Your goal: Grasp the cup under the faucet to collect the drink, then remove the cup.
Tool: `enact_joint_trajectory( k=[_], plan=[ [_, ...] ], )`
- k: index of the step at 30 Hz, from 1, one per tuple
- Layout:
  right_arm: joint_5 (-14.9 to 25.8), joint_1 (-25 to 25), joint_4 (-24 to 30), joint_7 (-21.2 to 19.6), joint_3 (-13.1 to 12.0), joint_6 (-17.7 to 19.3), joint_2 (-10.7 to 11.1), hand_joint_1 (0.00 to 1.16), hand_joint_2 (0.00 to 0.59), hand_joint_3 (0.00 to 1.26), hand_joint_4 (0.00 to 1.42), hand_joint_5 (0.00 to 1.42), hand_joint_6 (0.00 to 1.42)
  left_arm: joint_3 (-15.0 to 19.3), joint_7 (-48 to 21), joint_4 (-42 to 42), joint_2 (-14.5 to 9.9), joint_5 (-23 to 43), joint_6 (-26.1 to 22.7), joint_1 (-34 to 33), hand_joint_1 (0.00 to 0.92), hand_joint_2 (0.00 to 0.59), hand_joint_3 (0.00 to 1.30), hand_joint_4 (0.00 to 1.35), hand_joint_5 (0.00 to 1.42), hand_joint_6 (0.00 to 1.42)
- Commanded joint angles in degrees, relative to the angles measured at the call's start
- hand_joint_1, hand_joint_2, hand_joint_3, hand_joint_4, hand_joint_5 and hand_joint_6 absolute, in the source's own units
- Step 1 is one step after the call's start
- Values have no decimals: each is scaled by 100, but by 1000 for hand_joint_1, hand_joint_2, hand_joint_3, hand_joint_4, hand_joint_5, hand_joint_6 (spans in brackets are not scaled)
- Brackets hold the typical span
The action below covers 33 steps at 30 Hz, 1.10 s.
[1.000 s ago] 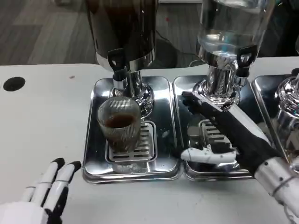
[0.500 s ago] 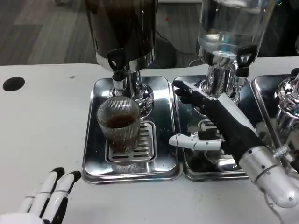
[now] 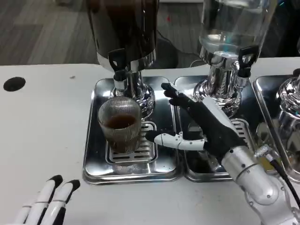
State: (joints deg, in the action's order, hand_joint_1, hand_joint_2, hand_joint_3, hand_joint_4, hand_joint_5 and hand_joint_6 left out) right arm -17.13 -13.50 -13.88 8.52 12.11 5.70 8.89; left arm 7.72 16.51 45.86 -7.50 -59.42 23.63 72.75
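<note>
Now we see our right hand (image 3: 206,126), fingers spread and released, just beside the cup (image 3: 119,124), tray (image 3: 93,159) rim beneath them.

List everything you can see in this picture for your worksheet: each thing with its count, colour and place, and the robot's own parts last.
cup: one, ribbed clear glass holding dark drink, on the left tray's grate under the faucet
dispensers: three; dark one at left, clear one in the middle, silver base at right edge
trays: three, shiny silver, side by side
table: one, white, with a black hole
right hand: open, fingers toward cup
left hand: open, bottom left
</note>
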Motion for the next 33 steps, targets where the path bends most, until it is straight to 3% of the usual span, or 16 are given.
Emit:
enact_joint_trajectory(
  k=[1,14,33],
  plan=[
    [-106,-241,-294,-204,103,-71,-167,711,113,69,80,87,0,141,221,-68,22,73,200,247,0,39,162,31,169,532],
    [-199,-516,-809,-486,299,-64,-497,694,113,49,67,83,0,603,335,-377,29,423,573,388,0,42,170,41,169,526],
    [-105,-486,-693,-398,456,-92,-701,686,110,0,3,49,0,833,-59,-488,-2,685,627,32,0,49,179,42,169,517]
  ],
)
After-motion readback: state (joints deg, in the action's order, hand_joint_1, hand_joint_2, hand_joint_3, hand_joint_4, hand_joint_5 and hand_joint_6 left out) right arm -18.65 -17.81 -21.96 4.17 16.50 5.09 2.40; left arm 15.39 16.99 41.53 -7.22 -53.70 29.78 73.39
